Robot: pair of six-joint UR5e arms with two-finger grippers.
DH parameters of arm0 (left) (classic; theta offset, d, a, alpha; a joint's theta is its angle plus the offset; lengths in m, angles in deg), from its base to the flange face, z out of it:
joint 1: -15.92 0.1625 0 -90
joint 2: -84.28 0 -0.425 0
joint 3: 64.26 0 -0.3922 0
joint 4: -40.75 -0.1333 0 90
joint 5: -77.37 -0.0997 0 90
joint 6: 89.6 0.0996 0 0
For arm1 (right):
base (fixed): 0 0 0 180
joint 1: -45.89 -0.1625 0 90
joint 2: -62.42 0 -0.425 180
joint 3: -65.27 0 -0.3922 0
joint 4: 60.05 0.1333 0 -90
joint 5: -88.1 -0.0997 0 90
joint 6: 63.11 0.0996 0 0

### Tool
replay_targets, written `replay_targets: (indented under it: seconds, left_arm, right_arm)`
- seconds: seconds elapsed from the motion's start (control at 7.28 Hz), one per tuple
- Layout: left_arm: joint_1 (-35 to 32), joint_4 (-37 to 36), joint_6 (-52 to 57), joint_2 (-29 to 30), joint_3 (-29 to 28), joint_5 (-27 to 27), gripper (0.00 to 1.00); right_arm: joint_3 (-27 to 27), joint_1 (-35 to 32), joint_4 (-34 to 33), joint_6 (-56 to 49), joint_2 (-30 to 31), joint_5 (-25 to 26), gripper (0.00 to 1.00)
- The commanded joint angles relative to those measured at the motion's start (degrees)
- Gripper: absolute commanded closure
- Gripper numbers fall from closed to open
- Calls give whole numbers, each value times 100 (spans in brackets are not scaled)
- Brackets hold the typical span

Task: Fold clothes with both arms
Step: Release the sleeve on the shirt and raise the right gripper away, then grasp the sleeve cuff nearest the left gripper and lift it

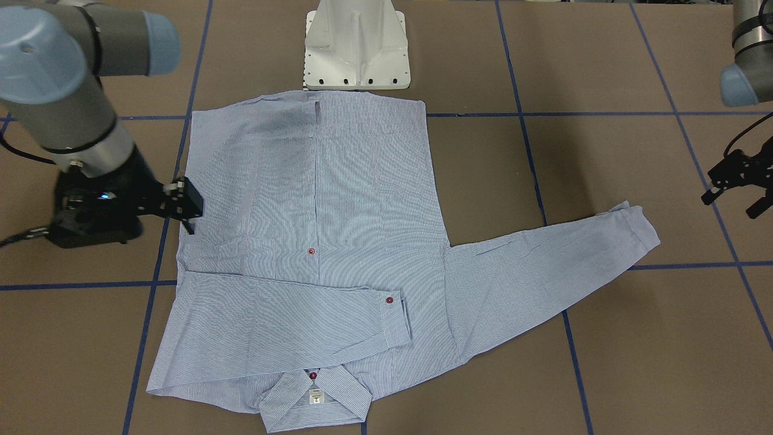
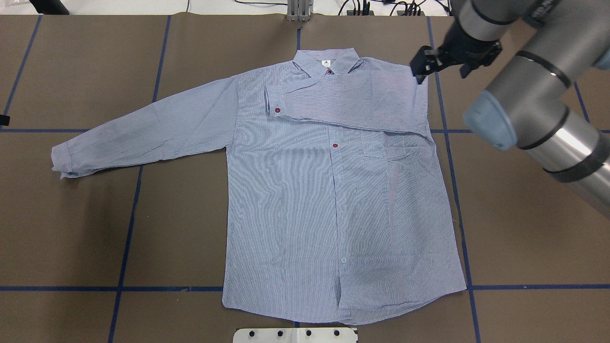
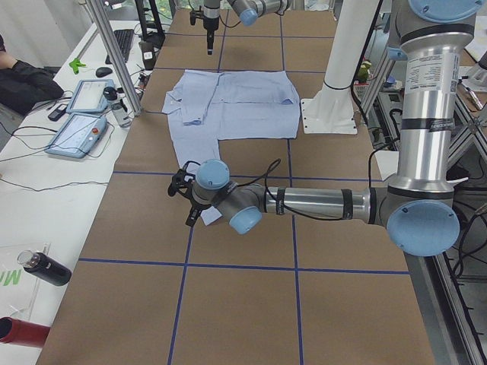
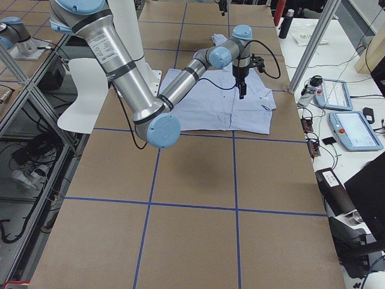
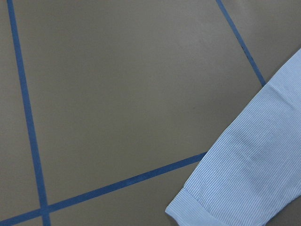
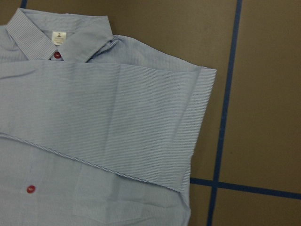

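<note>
The light blue striped shirt (image 2: pixel 333 200) lies flat and front up on the brown table, collar (image 2: pixel 326 62) at the far side. One sleeve is folded across the chest (image 2: pixel 343 102). The other sleeve (image 2: pixel 143 133) lies stretched out sideways, its cuff (image 1: pixel 631 223) also in the left wrist view (image 5: pixel 244 183). My right gripper (image 2: pixel 419 76) hovers at the shoulder edge by the folded sleeve, fingers apart and holding nothing; it also shows in the front view (image 1: pixel 188 217). My left gripper (image 1: pixel 732 204) is open and empty, beyond the outstretched cuff and apart from it.
The white pedestal base (image 1: pixel 356 48) stands just behind the shirt's hem. Blue tape lines (image 1: pixel 682 264) cross the brown table cover. Beside the table, on the operators' side, are tablets (image 3: pixel 80 125), a dark bottle (image 3: pixel 46 268) and an aluminium post (image 3: pixel 114 53).
</note>
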Motion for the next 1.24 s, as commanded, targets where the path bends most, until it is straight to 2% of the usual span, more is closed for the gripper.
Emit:
replay_targets:
  seconds: [0.0,0.14,0.27,0.55,0.69,0.82,1.1]
  left_arm:
    - [539,437,-1004,-25,-124,-544,0]
    - [558,445,-1180,-25,-133,-545,0]
    - [697,550,-1434,-33,-142,-728,0]
    - [1346,1154,-2259,-165,-255,-1238,0]
    - [1532,1392,-2619,-235,-282,-1240,0]
    - [1681,1482,-2797,-279,-300,-1240,3]
    - [1779,1500,-2956,-279,-326,-1362,18]
  right_arm:
    - [483,-1107,-13,-1931,1369,-903,0]
    - [483,-1513,39,-2706,1896,-1178,0]
    - [483,-1734,249,-3009,2258,-1233,0]
    - [474,-1754,356,-3012,2376,-1242,0]
    - [474,-1754,356,-3004,2385,-1251,0]
    - [474,-1754,356,-3003,2385,-1251,0]
    - [483,-1754,356,-3003,2385,-1251,0]
